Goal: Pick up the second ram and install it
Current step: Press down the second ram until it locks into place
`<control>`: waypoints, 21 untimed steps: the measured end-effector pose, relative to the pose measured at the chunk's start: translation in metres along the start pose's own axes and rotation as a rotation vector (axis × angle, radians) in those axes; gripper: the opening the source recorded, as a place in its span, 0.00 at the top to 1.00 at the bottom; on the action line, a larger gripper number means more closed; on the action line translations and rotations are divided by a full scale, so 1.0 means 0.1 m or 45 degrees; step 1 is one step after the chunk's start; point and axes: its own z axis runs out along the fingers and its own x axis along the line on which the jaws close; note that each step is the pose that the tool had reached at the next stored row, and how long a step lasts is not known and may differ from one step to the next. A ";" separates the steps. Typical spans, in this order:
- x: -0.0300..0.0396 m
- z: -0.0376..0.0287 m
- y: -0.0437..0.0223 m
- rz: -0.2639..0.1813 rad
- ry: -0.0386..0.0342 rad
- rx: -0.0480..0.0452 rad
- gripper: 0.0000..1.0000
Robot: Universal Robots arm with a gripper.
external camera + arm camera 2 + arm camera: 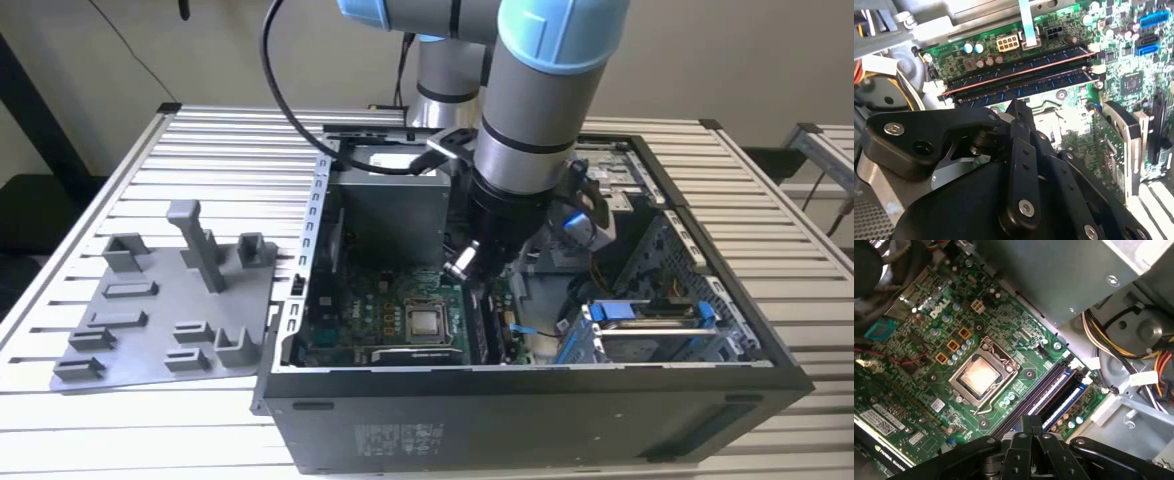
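In the exterior view, the arm (534, 110) reaches down into an open computer box (534, 400). The gripper (467, 265) hangs low over the green board (347, 310) on the floor of the box. A grey tray (160, 310) lies on the table, outside the box and well away from the green board. From here the memory sticks are too small to pick out.

The second wrist view looks along the green board (1114, 55) from close up. Two long memory sticks stand side by side in their slots on the board. The second ram (1044, 84) is the one closer to the gripper (1016, 106), and it looks pushed all the way in (it sits level with the other memory stick (1019, 66)). The gripper's tip is just beside this ram, near the middle of its length. I cannot tell if it touches.

The first wrist view shows the shiny square chip socket (979, 377) in the middle of the green board (919, 340), with the slots beside it. Here the gripper (1031, 421) is near the end of the slots.

In both wrist views the two fingers are pressed together, with nothing between them.
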 end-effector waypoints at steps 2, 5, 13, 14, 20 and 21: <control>-0.001 0.000 0.000 -0.043 0.0012 0.000 0.89; -0.001 0.000 0.000 -0.109 0.0032 -0.001 0.89; 0.000 0.002 0.000 -0.226 0.0066 -0.002 0.89; 0.000 0.003 0.000 -0.237 0.0068 -0.002 0.89; 0.001 0.015 0.002 -0.302 0.0074 -0.002 0.89; 0.002 0.017 0.003 -0.314 0.0077 -0.002 0.89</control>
